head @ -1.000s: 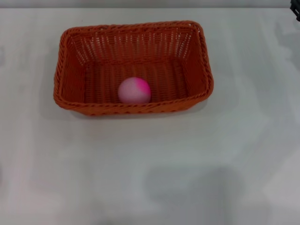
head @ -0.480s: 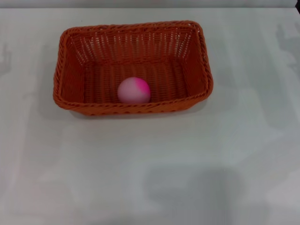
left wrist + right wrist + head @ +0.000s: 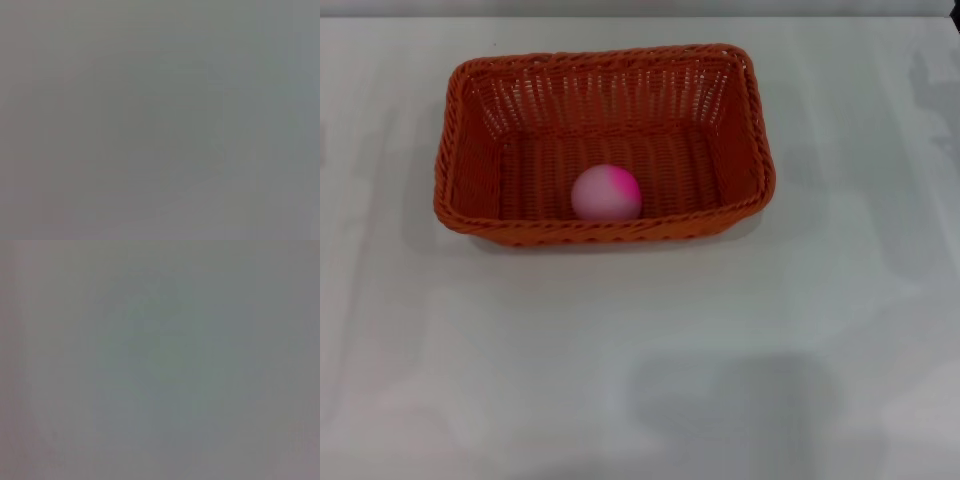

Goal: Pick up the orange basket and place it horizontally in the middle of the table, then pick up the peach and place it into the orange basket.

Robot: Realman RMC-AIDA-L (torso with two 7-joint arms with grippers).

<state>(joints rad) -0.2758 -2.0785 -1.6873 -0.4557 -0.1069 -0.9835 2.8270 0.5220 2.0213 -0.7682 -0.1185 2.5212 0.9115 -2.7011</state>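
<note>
Of the grippers, only a small dark piece of the right one appears in the head view, at the top right corner, so whether their fingers are spread or pressed together cannot be told, and the peach's position relative to them cannot be given either. What the head view does show is the orange basket standing upright on the white table, its long sides running across the view, sitting toward 12 o'clock from the middle of the picture and a little to the 9 o'clock side. Its braided rim forms a rounded rectangle and its openwork walls slope down to a darker woven floor. Inside it lies the peach, resting on the basket floor close to the near wall, at about 6 o'clock from the basket's own middle. The peach's bright pink patch faces 1 o'clock, while the rest of its surface is pale and whitish. Faint grey shadows lie on the table toward 6 o'clock and along the 3 o'clock edge.

From the left wrist comes only a flat, featureless grey field; no fingers, basket or peach can be made out in it.

On the right wrist the result is the same: an even grey-green blur with nothing recognisable, so it adds nothing on that arm's fingers or on where the basket lies from it.
</note>
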